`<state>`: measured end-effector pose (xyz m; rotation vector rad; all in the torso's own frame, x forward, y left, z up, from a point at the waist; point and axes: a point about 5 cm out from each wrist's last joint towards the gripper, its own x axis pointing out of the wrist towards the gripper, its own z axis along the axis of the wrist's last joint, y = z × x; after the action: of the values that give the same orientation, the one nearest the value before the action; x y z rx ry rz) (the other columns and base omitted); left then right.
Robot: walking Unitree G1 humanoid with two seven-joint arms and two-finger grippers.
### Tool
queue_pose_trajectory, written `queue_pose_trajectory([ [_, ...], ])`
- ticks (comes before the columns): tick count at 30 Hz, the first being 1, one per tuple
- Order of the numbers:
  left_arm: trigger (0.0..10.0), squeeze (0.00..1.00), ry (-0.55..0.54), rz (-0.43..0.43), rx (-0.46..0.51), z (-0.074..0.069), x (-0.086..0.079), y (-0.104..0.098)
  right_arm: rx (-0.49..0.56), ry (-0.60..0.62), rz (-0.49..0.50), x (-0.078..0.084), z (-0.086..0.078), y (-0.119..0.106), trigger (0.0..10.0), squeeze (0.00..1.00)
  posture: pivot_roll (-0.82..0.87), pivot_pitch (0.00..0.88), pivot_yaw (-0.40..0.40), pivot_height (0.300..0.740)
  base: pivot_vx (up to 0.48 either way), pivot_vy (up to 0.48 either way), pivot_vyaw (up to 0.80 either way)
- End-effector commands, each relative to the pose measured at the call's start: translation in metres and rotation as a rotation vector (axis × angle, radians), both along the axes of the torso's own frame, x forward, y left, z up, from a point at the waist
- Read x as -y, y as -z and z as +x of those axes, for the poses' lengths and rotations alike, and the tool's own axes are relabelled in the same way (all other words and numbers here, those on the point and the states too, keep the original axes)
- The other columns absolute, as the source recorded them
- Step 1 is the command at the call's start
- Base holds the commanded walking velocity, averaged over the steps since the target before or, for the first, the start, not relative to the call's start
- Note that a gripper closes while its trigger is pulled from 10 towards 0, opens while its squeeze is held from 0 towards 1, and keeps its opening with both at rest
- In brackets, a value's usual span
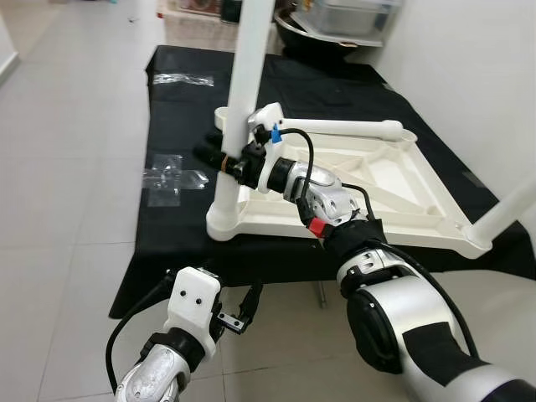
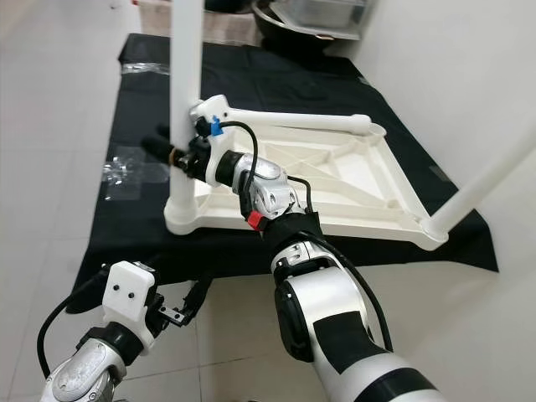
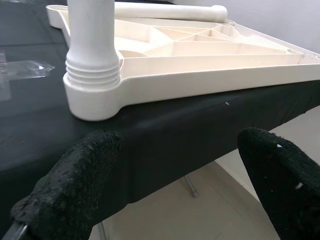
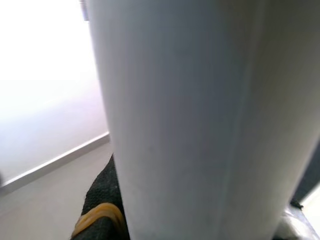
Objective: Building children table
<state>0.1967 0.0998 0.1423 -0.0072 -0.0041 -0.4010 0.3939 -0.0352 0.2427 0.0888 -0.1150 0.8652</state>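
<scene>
We see the white tabletop (image 1: 394, 188) lying upside down on a black cloth (image 1: 180, 226) that covers a low stand, its ribbed underside facing up. At its near left corner a white leg (image 1: 237, 109) stands upright in the corner socket, and the threaded collar at its foot sits just above the socket in the left wrist view. Another leg (image 1: 507, 209) rises at a slant from the near right corner, and a third leg (image 1: 352, 127) lies flat along the far edge of the tabletop. Our right gripper (image 1: 219, 159) reaches across the tabletop and is closed around the upright leg a little above the socket, its black fingers (image 1: 205, 153) wrapping the tube on both sides; the right wrist view looks straight at the white tube from very close. Our left gripper (image 1: 237, 314) hangs low in front of the cloth's near edge, below the socketed corner, its two fingers (image 3: 75, 187) spread wide and holding nothing. Crumpled clear plastic wrap (image 1: 172, 176) lies on the cloth to the left of the tabletop.
</scene>
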Motion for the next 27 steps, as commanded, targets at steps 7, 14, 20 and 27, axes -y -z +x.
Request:
queue_pose_trajectory([
  [7,10.0,0.00,0.014,0.002,-0.012,0.000,0.002,0.003,-0.142,0.782,0.075,0.049,0.014,0.018,0.0,0.00,0.14,0.108,-0.179,0.740,0.000,0.000,0.00],
  [14,10.0,0.00,0.013,0.007,-0.009,0.000,0.002,0.002,-0.257,1.062,0.158,0.035,-0.005,0.031,0.0,0.00,0.15,0.105,-0.176,0.740,0.000,0.000,0.00],
  [20,10.0,0.00,0.014,0.005,-0.012,-0.001,0.002,0.003,-0.170,0.853,0.249,0.004,-0.009,0.014,10.0,1.00,0.14,0.100,-0.176,0.740,0.000,0.000,0.00],
  [27,10.0,0.00,0.020,0.002,-0.019,-0.003,0.003,0.005,0.023,0.528,0.265,0.008,-0.014,-0.006,10.0,0.00,0.14,0.076,-0.173,0.740,0.000,0.000,0.00],
])
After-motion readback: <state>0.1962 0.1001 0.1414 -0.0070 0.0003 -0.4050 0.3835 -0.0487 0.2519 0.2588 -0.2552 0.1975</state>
